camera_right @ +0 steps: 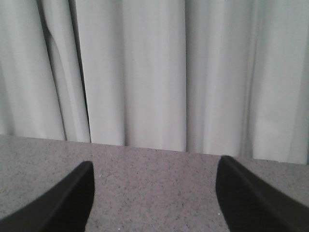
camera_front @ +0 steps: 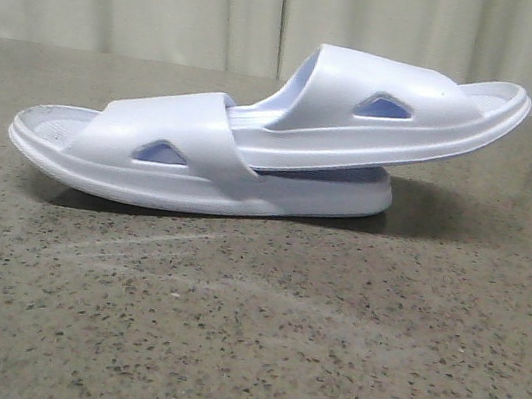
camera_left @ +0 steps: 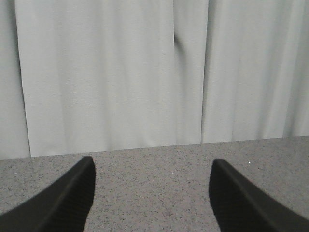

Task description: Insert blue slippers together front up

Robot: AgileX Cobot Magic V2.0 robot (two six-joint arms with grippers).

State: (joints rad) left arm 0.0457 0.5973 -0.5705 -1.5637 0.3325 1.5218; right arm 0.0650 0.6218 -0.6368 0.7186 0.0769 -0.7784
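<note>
Fingers (camera_left: 63, 203) of both arms (camera_right: 63, 203) spread over bare table (camera_left: 154, 193); only front view shows nested blue slippers (camera_front: 254, 147).

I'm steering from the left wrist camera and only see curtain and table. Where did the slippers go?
Observer: They sit on the table in the front view. One slipper lies flat, and the other slipper has one end tucked under the flat one's strap.
Operator: Is the tucked one lying flat too?
Observer: No, it tilts; its free end lifts up toward the right, off the table.
Operator: Is the other claw holding them?
Observer: No. The right claw is open with only bare table between its fingers, facing the curtain. No claw shows in the front view near the slippers.
Operator: And mine?
Observer: Your left claw is open and holds nothing.
</note>
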